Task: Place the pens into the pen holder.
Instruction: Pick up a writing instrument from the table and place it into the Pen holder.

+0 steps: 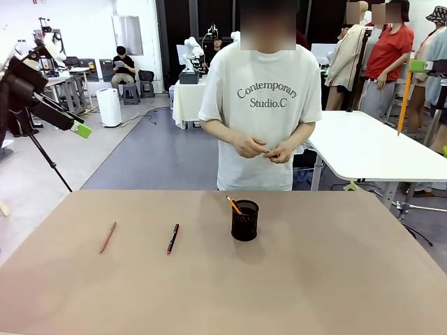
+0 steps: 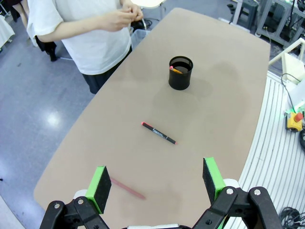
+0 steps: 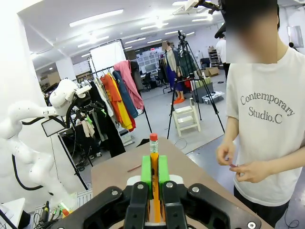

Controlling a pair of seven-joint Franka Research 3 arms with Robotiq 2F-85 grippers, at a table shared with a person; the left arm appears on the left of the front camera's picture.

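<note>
Pens are lying in two places on the tan bench: a black pen with a red tip is resting left of the black wire-mesh pen holder, and a reddish-brown pencil is lying farther left, well apart from the cup. An orange pencil is leaning inside the holder, its end sticking out above the rim. The left fingers are standing wide apart and gripping nothing, hovering over the bench's left end, with the reddish-brown pencil showing below between them and the black pen lying farther on toward the holder. The right fingers are pinching a second orange pencil between their green pads, its red-capped end reaching out beyond the tips; in the front view that pencil is hanging down from the fingers, high at the right and well clear of the bench. A person in a white T-shirt is standing at the far edge, both hands meeting at the waist, off the bench
</note>
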